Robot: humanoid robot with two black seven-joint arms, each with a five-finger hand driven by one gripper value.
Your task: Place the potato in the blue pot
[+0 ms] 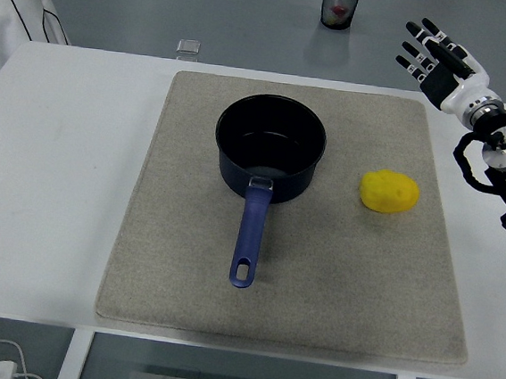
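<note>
So I see the white table (57, 180) carrying a beige mat (333, 287); on it the blue pot (271, 146) stands upright, handle toward me. My right hand (437, 62) hovers beyond the mat's far right corner, fingers spread, holding nothing. Right of the pot, apart from it, lies the yellow potato (389, 192).

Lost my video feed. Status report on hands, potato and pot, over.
Right hand raised, fingers spread, empty. Left arm not in view. Potato on mat, right of empty blue pot. Path clear.
</note>
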